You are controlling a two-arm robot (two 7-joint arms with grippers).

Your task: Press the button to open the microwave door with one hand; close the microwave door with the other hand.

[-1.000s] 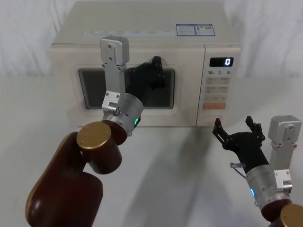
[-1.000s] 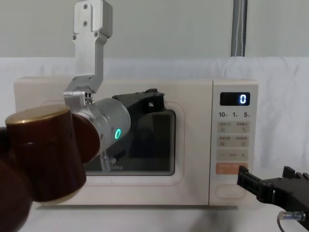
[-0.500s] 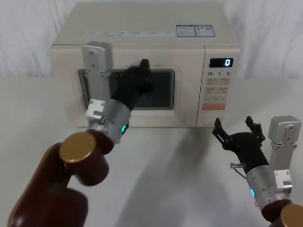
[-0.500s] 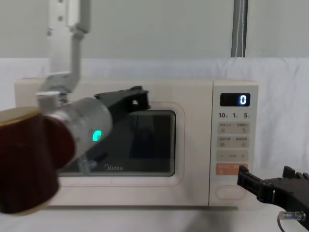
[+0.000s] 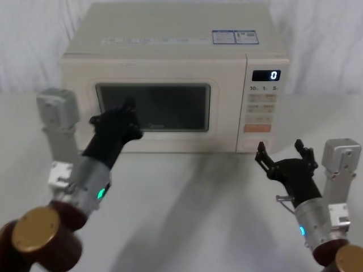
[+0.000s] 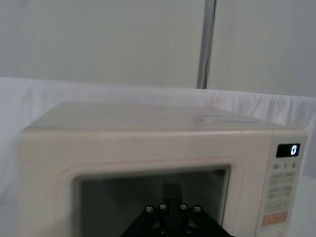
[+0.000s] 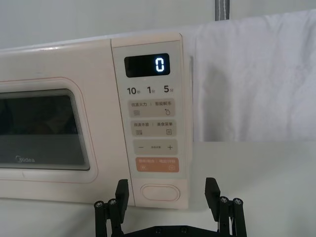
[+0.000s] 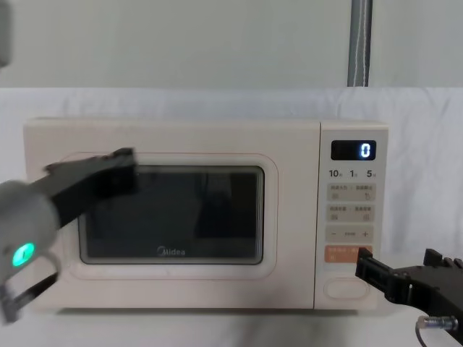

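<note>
Two black grippers sit in front of your microwave (image 5: pixel 170 79), a boxy cream appliance with smooth, matte-looking panels and softly rounded corners, standing on a white cloth-covered table (image 5: pixel 193 192). Its microwave door (image 8: pixel 173 217) is shut flush with the body, a wide cream panel around a rounded dark glass window; whatever is inside, you cannot make out through the glass. Beside the door runs the narrow control panel, with a black display (image 7: pixel 146 65) reading "0", small beige keys, an orange rectangular key (image 7: pixel 157 164) and, lowest of all, the button (image 7: pixel 160 192), a plain wide cream oval. Your left gripper (image 5: pixel 116 122) hangs just before the lower left part of the door window, holding nothing; whether its fingers are spread or closed, you cannot tell, nor whether it touches the door. Your right gripper (image 5: pixel 285 158) has its fingers spread wide and empty, low over the table, with the button just ahead of it and apart from it.
</note>
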